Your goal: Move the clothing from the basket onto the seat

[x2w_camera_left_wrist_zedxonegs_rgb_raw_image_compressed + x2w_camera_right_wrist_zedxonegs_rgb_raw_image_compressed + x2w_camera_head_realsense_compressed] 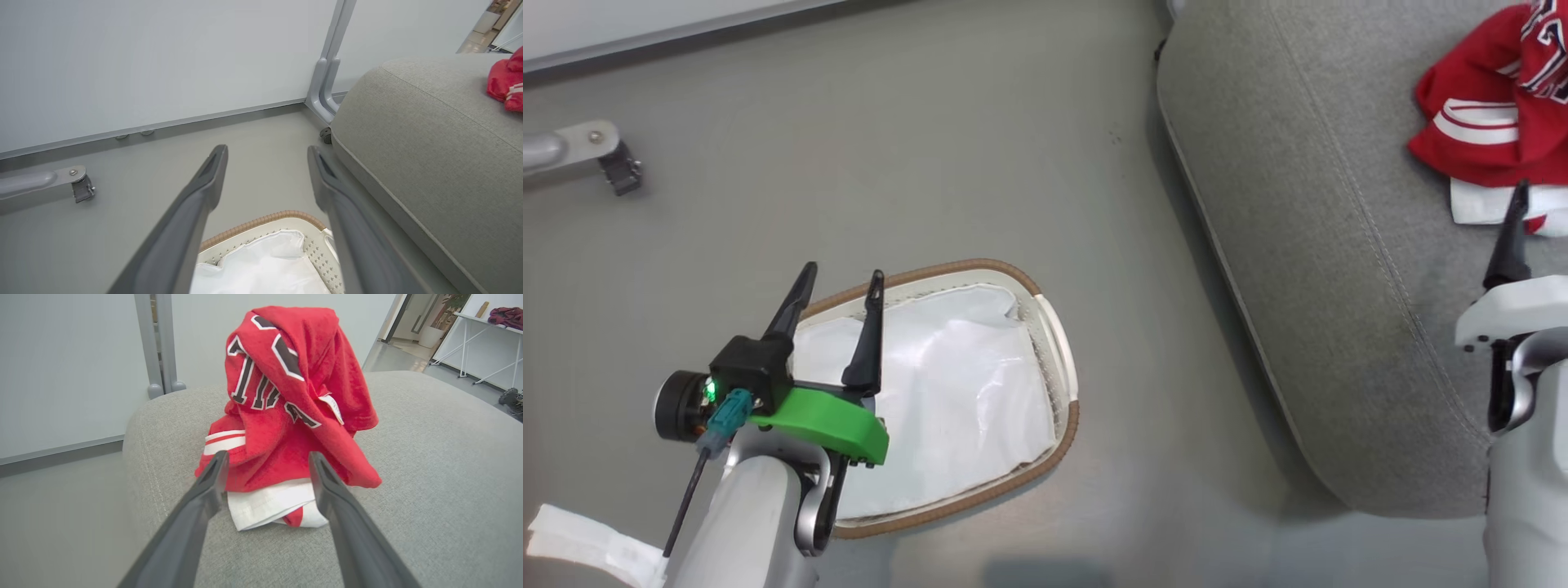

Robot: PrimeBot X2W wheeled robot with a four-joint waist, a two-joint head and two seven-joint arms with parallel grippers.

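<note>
Left gripper (844,271) poised with its two dark fingers (866,343) spread wide, pale forearm (743,523) rising from the lower left; right gripper (267,455) likewise parted, gripping nothing.

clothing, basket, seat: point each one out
clothing (294,428), right wrist view, on the red jersey fold
basket (1076,420), head view, on its brown woven rim
seat (1298,286), head view, on bare grey cushion top

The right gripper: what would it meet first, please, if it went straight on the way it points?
Most likely the clothing heaped on the seat, just ahead of the open right gripper; exact depth is unclear.
</note>
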